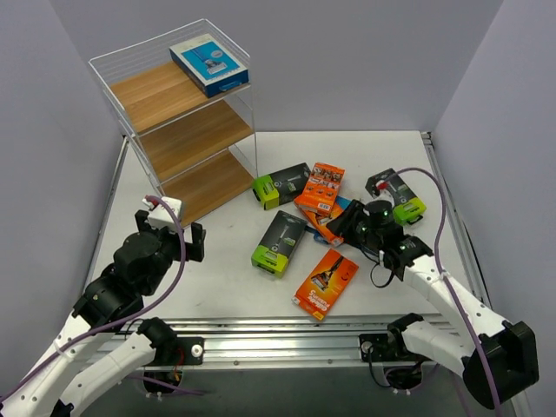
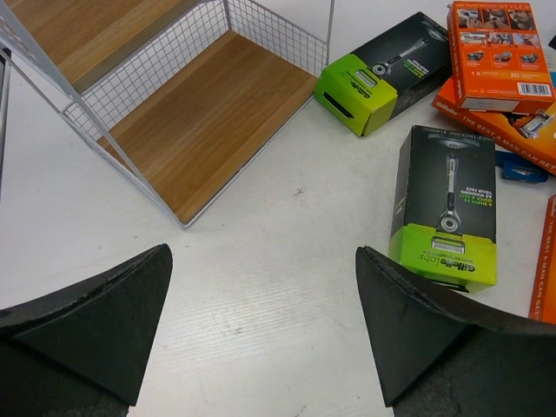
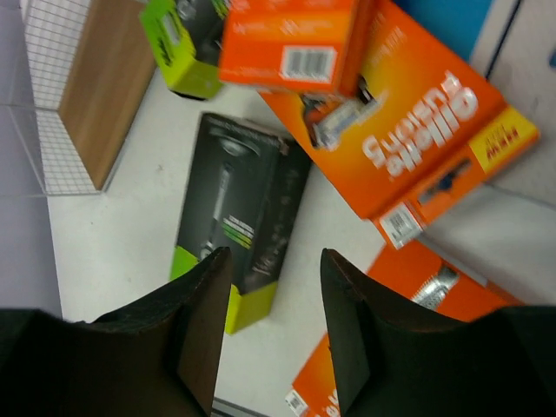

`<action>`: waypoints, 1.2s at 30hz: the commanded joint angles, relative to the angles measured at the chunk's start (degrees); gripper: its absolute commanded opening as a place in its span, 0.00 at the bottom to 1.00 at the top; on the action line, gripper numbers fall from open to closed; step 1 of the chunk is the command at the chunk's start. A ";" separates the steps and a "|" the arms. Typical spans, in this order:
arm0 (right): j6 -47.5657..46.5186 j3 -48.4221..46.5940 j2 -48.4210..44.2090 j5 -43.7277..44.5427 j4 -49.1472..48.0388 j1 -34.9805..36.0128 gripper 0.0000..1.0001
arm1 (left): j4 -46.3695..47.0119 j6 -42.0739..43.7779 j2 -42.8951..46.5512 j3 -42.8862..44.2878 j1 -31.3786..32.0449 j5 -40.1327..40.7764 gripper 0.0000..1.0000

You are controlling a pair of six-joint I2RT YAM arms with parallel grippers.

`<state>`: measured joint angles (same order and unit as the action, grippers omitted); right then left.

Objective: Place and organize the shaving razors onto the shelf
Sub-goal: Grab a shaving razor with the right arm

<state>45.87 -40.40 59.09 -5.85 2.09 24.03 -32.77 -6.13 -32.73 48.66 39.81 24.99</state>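
The shelf (image 1: 187,130) stands at the far left with one blue-and-white razor pack (image 1: 208,62) on its top board. The other shaving razors lie on the table: black-and-lime packs (image 1: 280,185) (image 1: 278,241) (image 1: 397,197) and orange packs (image 1: 320,187) (image 1: 326,282). My left gripper (image 1: 169,233) hovers in front of the shelf, wide open and empty (image 2: 262,252), with a black-and-lime pack (image 2: 447,204) just to its right. My right gripper (image 1: 345,224) hangs over the pile, jaws apart with nothing between them (image 3: 274,261), to the right of a black-and-lime pack (image 3: 243,200) and beside a large orange pack (image 3: 408,130).
A blue pack (image 1: 344,205) lies mostly hidden under the orange ones. The shelf's lowest board (image 2: 217,113) is bare in the left wrist view. Grey walls enclose the table, and a metal rail (image 1: 287,326) runs along its near edge.
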 commanded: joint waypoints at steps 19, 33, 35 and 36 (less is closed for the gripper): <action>18.73 26.51 -6.02 1.10 -25.80 -0.92 0.25 | 4.65 1.03 0.56 -1.03 0.53 -1.53 0.95; 20.05 29.94 -0.29 2.15 -32.06 -1.44 0.23 | 4.91 0.95 0.83 -1.29 1.06 -1.79 0.95; 19.79 30.12 0.59 2.86 -32.58 -1.53 0.23 | 5.00 0.95 0.57 -1.38 1.06 -1.88 0.95; 19.79 30.29 0.94 2.95 -33.11 -1.62 0.23 | 5.09 0.95 0.56 -1.38 1.23 -1.97 0.95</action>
<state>65.67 -10.66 59.29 -5.26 -27.81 22.92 -30.79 -5.50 -32.32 47.27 40.56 23.55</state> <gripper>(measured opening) 0.229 0.953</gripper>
